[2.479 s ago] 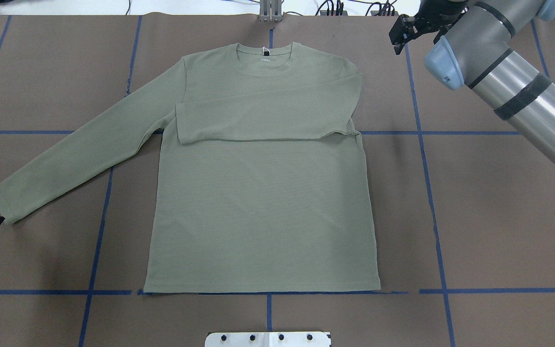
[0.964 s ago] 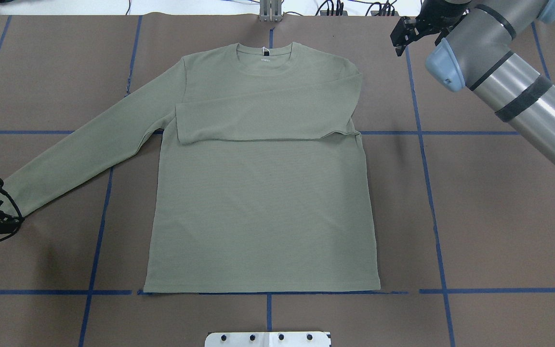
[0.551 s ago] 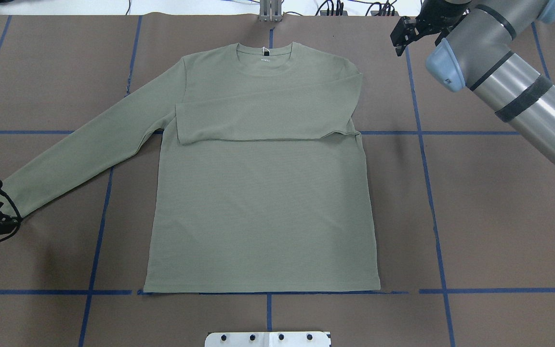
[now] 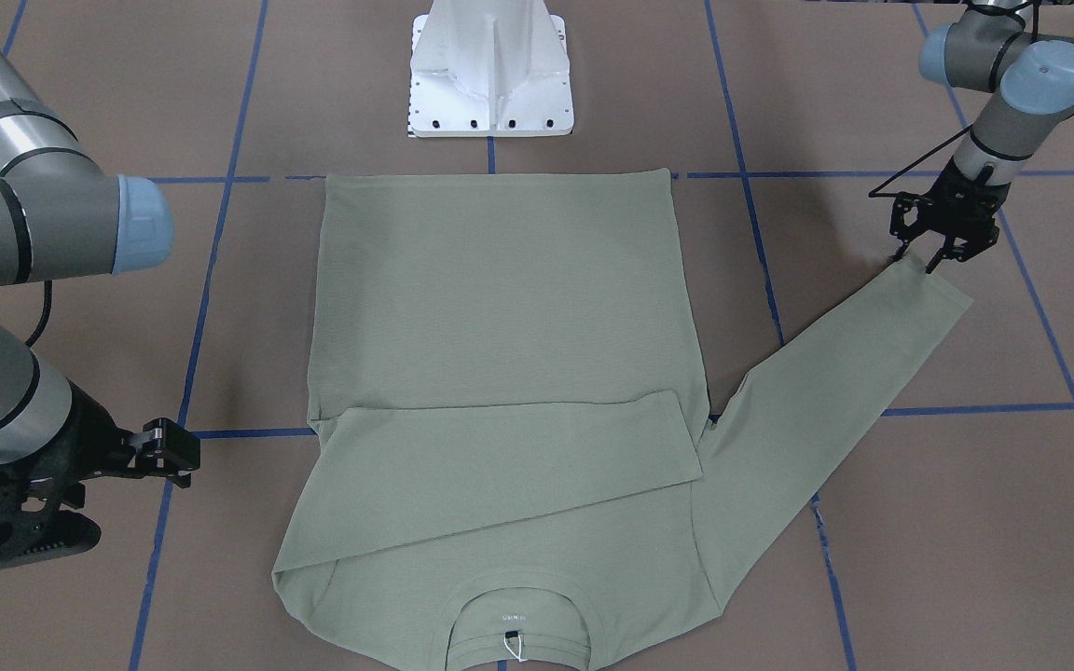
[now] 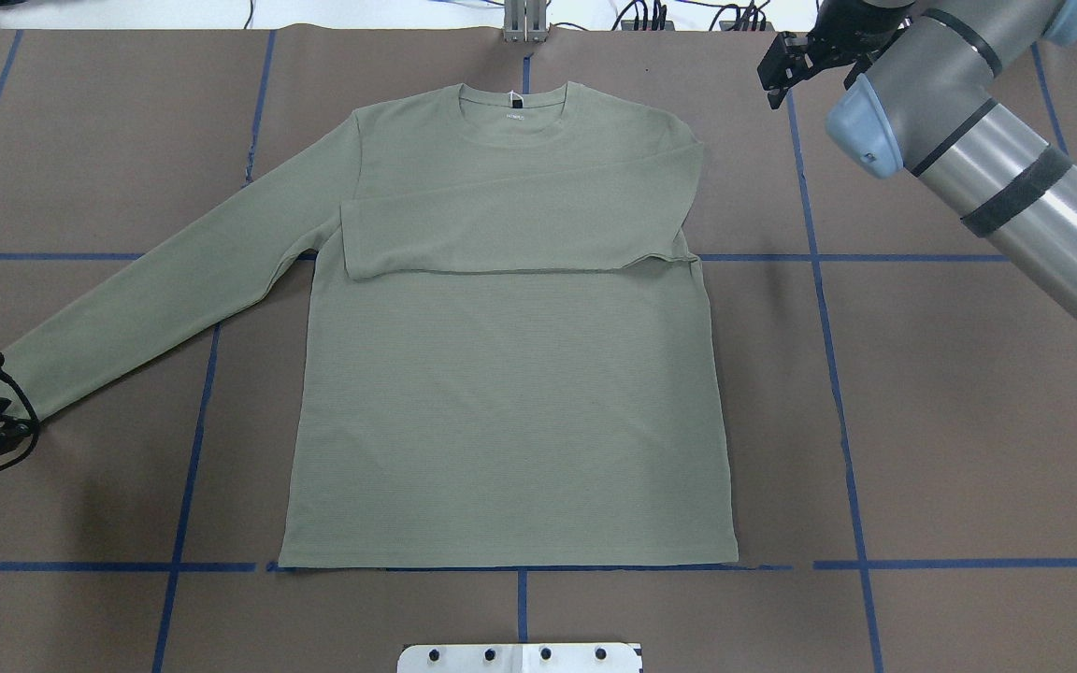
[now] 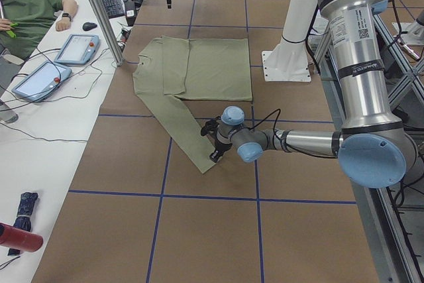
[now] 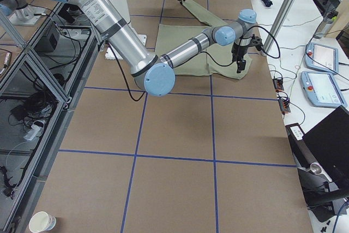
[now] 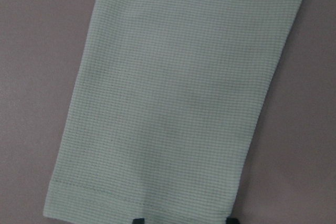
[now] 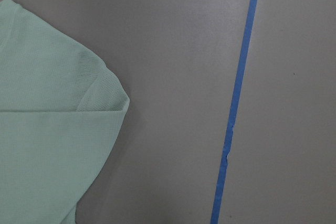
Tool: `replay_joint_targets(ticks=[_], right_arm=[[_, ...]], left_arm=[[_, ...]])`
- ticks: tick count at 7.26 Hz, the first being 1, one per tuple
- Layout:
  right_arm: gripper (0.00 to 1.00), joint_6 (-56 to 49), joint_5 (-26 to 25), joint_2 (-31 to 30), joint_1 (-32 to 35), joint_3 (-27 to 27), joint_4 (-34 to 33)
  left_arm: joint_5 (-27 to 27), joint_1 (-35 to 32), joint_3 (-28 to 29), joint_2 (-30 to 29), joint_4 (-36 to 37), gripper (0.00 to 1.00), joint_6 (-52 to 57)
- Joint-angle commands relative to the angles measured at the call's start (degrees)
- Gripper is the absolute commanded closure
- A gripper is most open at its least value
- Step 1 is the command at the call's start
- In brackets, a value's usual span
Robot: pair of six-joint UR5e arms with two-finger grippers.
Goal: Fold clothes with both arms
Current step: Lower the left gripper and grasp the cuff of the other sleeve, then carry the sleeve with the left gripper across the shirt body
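Fingers (image 8: 138, 221) of the left gripper (image 4: 915, 261): spread apart, nothing pinched. In the wrist view the two dark tips sit at the hem of the cuff (image 8: 147, 198), one towards each side, and the cloth between them lies flat and unlifted.

Change: 2.5 s ago this gripper stood off the sleeve end and the whole hem lay bare in the overhead view. It now covers the cuff corner. Over the last second it has made only a small shift, so it reads as settled for a grasp. The fabric has not moved.

Outstretched sleeve (image 5: 146, 299): runs diagonally from the shoulder to the robot's left, flat on the bench (image 5: 969, 421).

Shirt (image 5: 510, 402): sage green, front up, neckline away from the robot, body square to the blue tape lines (image 5: 838, 374). The other sleeve (image 5: 510, 224) is already folded across the chest.

Right gripper (image 5: 775, 73): hangs off the bench just beyond the far shoulder, touching nothing, hardly moved since earlier. Its wrist view shows only the shoulder corner and bare bench, so I cannot tell whether it is spread or clenched.

Reading: one sleeve fold done, the second about to start. The next move likely needs the left fingers to clench on the cuff, then carry it across the chest. One risk is pinching a single layer, or dragging the body off square.
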Motion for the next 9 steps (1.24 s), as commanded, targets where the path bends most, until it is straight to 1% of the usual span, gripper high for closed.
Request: replay_joint_targets(ticks=[1,3,4,5,6,7,8,9], right_arm=[[0.0,0.0,0.0,0.1,-0.1,0.0,0.0],[0.0,0.0,-0.1,-0.2,-0.1,0.0,0.0],[0.0,-0.2,-0.2,-0.3,0.0,-0.1,0.0],[0.0,-0.4,0.2,-1.4,0.5,0.0,0.0],[0.0,-3.1,0.4,-2.4,1.8,0.0,0.0],[0.0,-8.5,0.5,-3.6,3.8,-0.1,-0.3],[0.0,-11.7,0.6,-4.6,5.2,-0.2,-0.4],[0.0,-12.1,0.5,-4.7,5.7,-0.3,-0.4]], left_arm=[[-0.2,-0.1,-0.6,-0.1,-0.1,1.0,-0.1],[0.0,-0.7,-1.7,-0.2,-0.2,1.0,0.0],[0.0,-1.0,-4.6,-0.2,-0.1,1.0,-0.1],[-0.3,-4.2,-7.5,-0.8,0.1,1.0,-0.1],[-1.1,-8.6,-7.4,-5.1,1.2,1.0,-0.2],[-5.3,-12.9,-7.6,-11.3,7.1,1.0,-0.7],[-7.3,-16.1,-7.6,-17.8,12.8,1.0,-1.1],[-7.2,-16.2,-7.6,-24.2,18.5,1.0,-5.0]])
